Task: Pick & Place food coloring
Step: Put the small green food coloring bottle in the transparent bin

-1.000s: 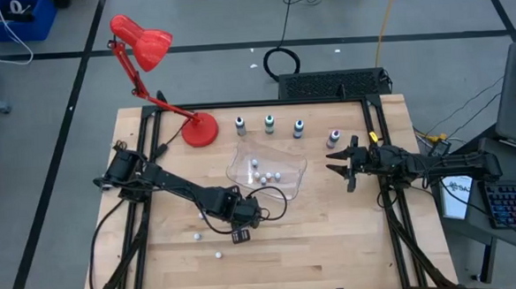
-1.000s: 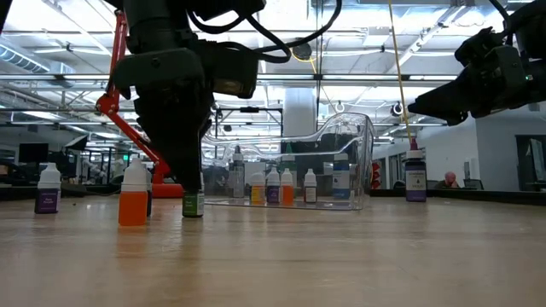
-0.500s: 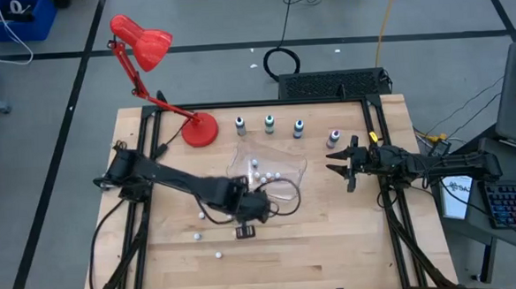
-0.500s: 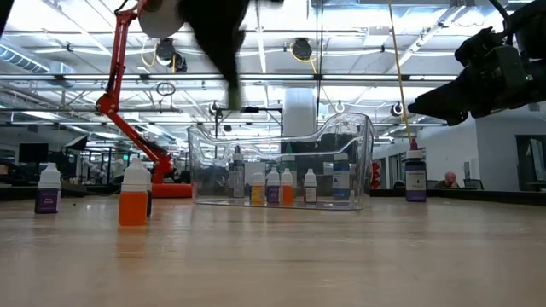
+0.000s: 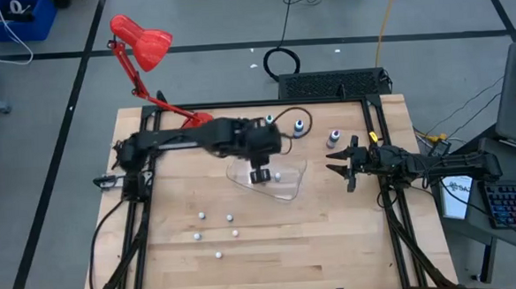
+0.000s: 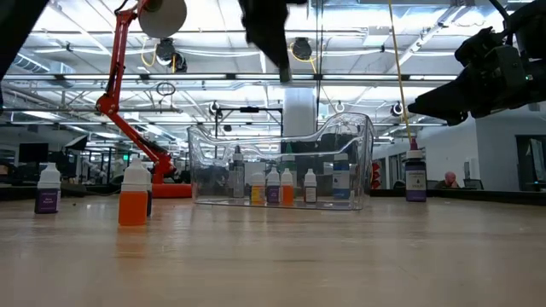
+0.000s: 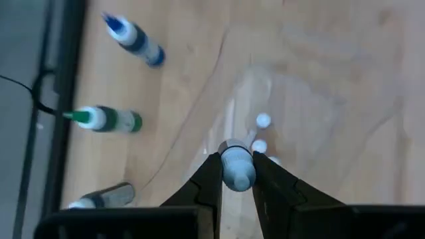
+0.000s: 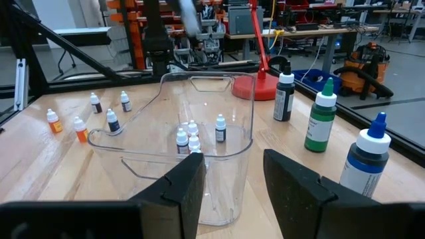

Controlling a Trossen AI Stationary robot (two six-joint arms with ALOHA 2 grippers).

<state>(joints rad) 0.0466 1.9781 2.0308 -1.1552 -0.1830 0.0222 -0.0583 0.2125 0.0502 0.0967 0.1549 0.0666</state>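
Pale-capped food coloring bottle (image 7: 237,169) clamped in left hand (image 5: 260,173) over clear tray (image 5: 291,187); right hand (image 5: 339,165) part-open, idle nr worktop (image 5: 334,247) edge.

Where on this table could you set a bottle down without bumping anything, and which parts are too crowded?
Free: the bare wood along the near edge of the table, right of the small bottles scattered near the front. Also the left-hand strip between the red lamp base and those bottles. Crowded: the clear container, where the left end effector hangs, and the large bottles in the back row.
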